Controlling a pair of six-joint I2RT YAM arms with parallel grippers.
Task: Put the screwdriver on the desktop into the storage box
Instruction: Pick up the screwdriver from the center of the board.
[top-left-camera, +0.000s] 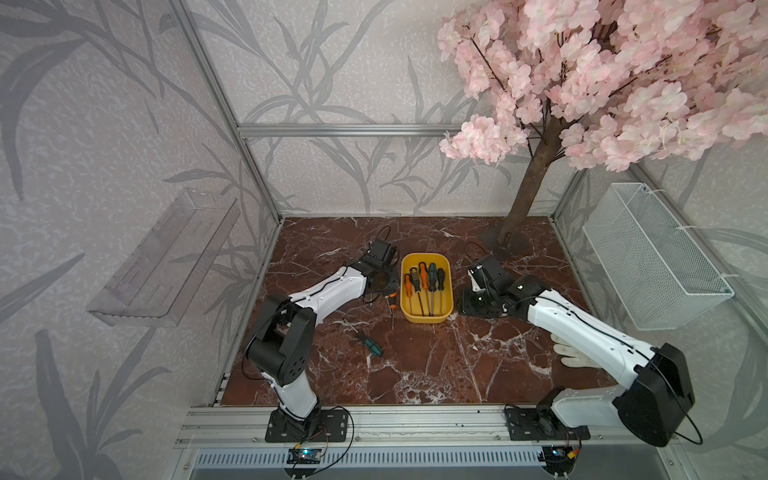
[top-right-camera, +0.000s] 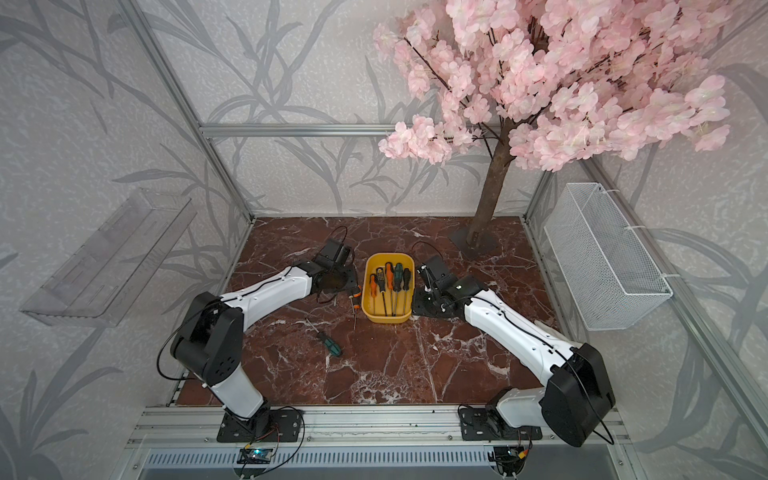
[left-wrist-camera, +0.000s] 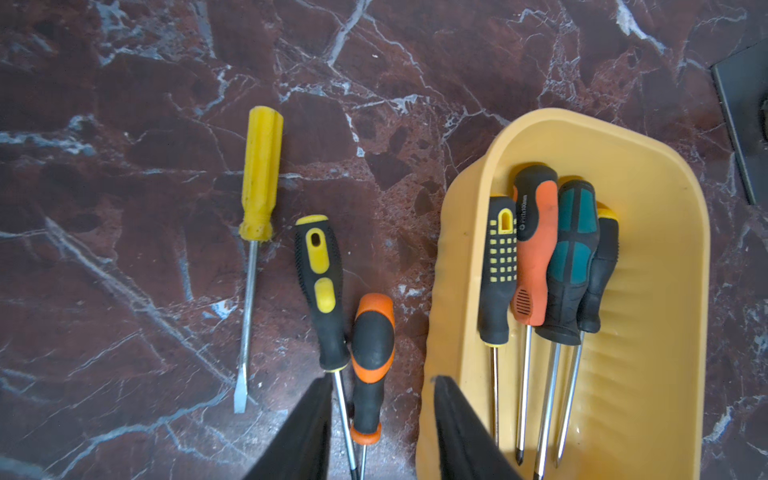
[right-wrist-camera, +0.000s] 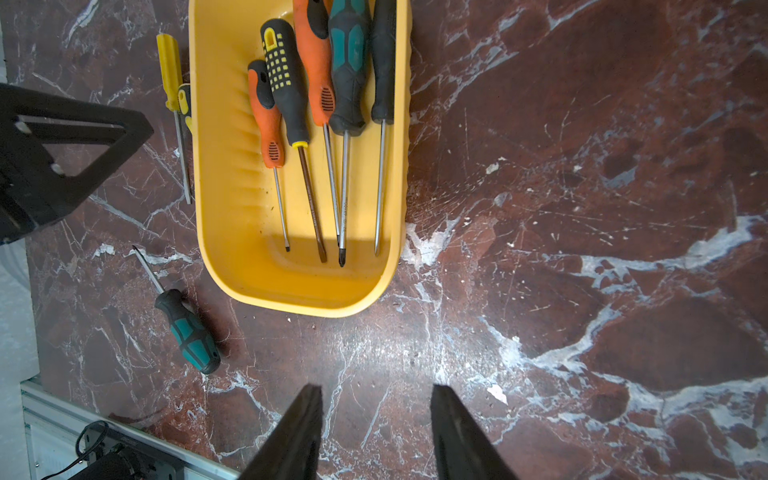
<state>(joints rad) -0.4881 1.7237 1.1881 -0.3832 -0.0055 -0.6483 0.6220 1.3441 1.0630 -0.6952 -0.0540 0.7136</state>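
Aluminium rail (top-left-camera: 415, 420) edges the near side; just beyond, a stubby teal-and-black screwdriver (top-left-camera: 372, 345) lies loose on the red-brown marble table (top-left-camera: 436, 365). Farther, the left tool (left-wrist-camera: 382, 378) hangs with jaws apart astride a slim orange-and-black screwdriver (left-wrist-camera: 372, 353) just left of the shallow yellow plastic storage box (top-left-camera: 424, 318). It should pinch that handle alone, clear of the neighbouring black-and-yellow screwdriver (left-wrist-camera: 320, 286) and the box wall. Right of the box, the right tool (right-wrist-camera: 374, 388) hovers, jaws apart, empty.
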